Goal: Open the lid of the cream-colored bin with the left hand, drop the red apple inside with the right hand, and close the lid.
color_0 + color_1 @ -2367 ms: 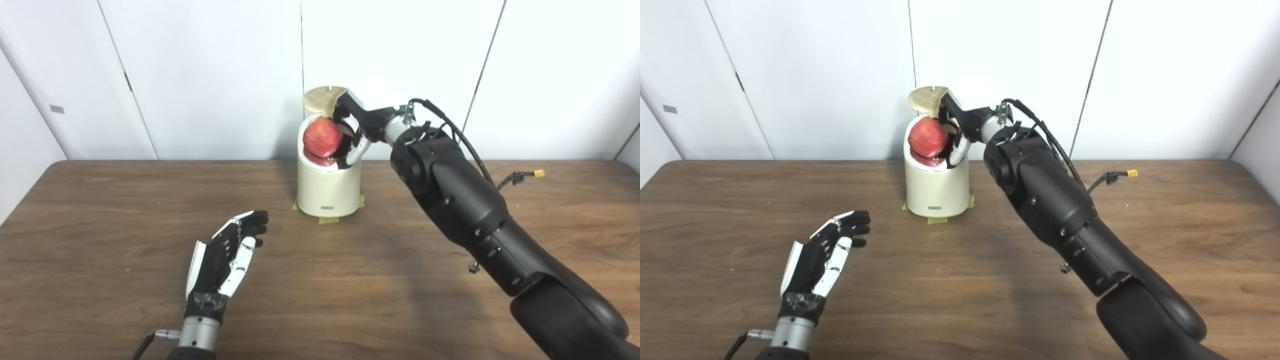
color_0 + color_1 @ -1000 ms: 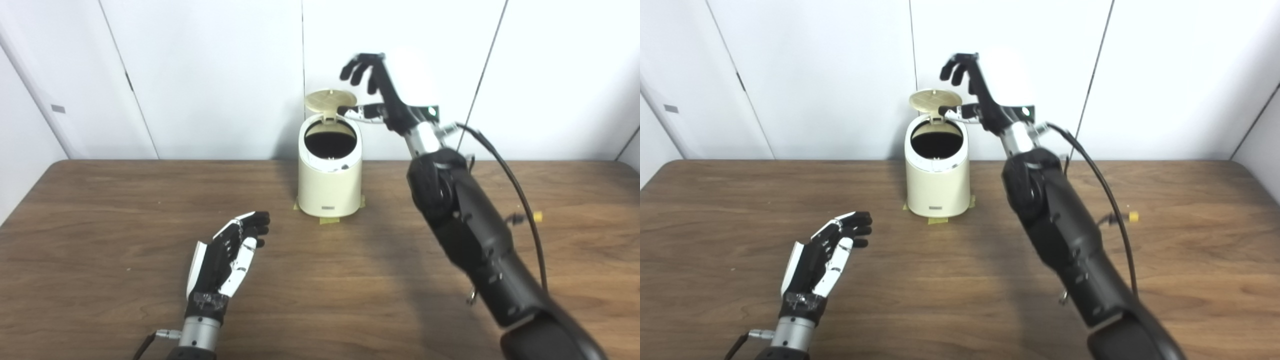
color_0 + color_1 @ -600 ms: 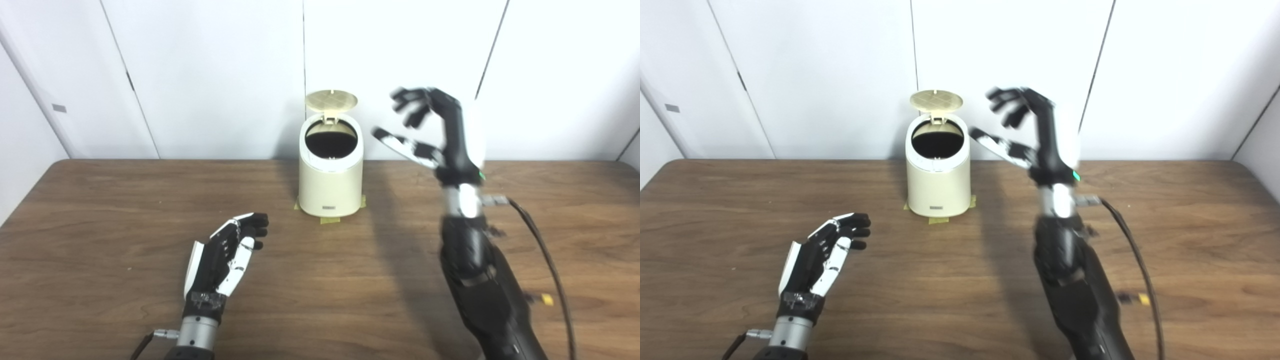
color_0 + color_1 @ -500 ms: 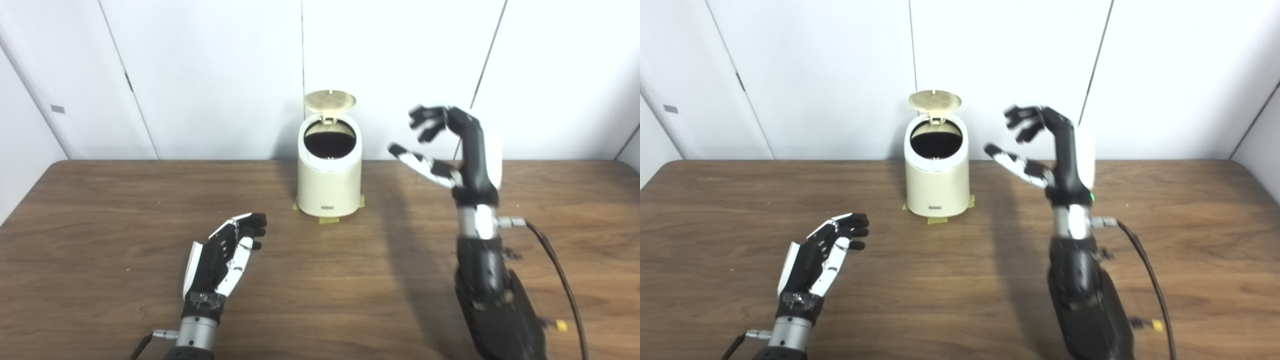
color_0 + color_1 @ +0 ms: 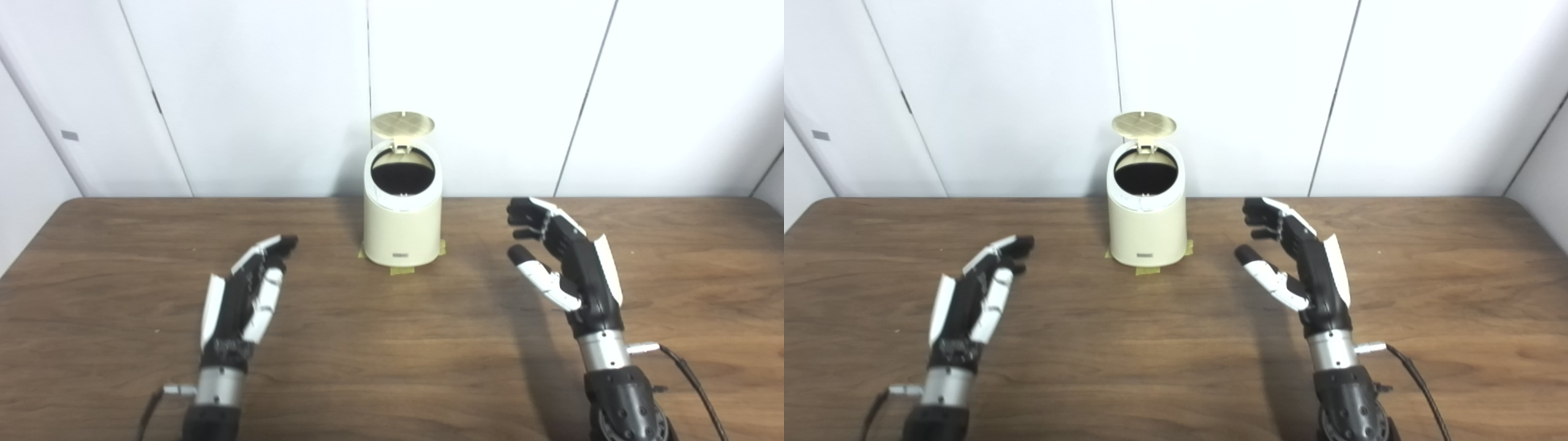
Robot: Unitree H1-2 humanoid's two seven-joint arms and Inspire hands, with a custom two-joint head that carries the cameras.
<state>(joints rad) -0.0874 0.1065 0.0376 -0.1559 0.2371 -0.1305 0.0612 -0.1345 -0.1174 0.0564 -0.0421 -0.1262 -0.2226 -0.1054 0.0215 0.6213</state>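
Both arms rise from the bottom edge. The left hand (image 5: 245, 294) sits lower left, fingers straight and apart, empty. The right hand (image 5: 566, 263) at lower right is empty too, fingers loosely curled.

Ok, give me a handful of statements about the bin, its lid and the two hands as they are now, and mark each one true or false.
1. The lid of the cream-colored bin stands open. True.
2. The right hand holds a red apple. False: it is open and holds nothing, and no apple is in view.
3. The left hand is open, over the table, apart from the bin. True.
4. The left hand is gripping the lid. False: it is nearer the camera and left of the bin, touching neither bin nor lid.
5. The bin lies tipped on its side. False: it stands upright near the table's far edge, with tape at its base.
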